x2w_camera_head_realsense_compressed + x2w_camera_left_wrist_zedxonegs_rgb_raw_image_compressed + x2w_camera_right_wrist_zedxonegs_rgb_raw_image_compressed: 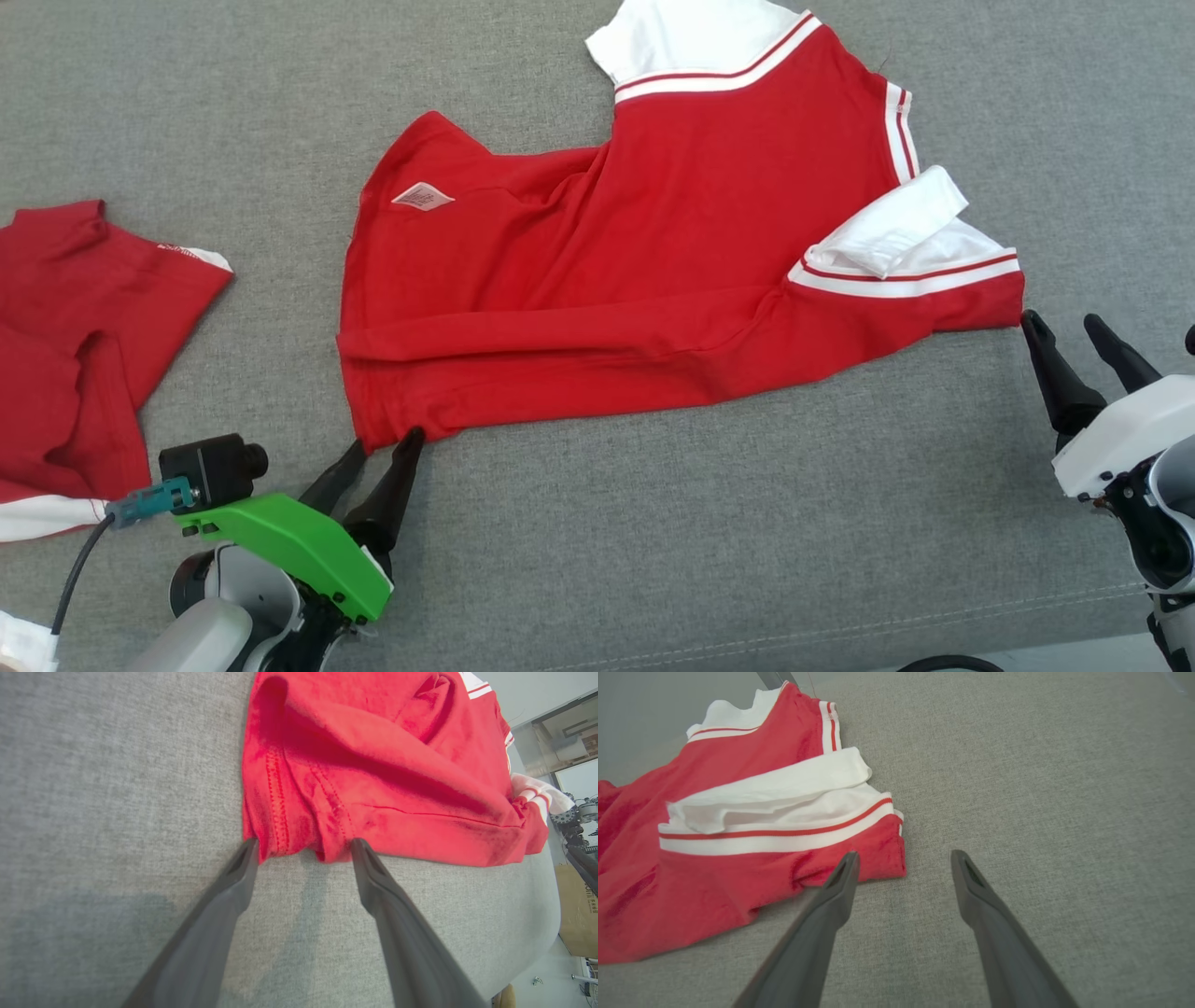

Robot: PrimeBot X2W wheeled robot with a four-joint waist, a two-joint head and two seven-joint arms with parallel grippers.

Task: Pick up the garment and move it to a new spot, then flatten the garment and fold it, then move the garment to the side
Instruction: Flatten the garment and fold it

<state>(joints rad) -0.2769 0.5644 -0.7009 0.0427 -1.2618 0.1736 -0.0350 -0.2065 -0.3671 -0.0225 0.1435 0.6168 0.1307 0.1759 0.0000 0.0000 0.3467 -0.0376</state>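
A: Why's the left gripper [387, 441] parked there?
B: Spread wide, tips straddling the shirt [653, 261] hem corner, prob. to pinch it. Right gripper [1059, 320] spread too, other corner just beside it. Looks like 2-hand lift prep.

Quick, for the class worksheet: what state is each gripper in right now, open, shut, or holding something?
Left gripper: open, fingertips either side of the red garment hem corner, not gripping it.
Right gripper: open, empty, beside the garment's striped corner.

Grey fabric surface [653, 541], red garment [653, 252], another garment [65, 327]
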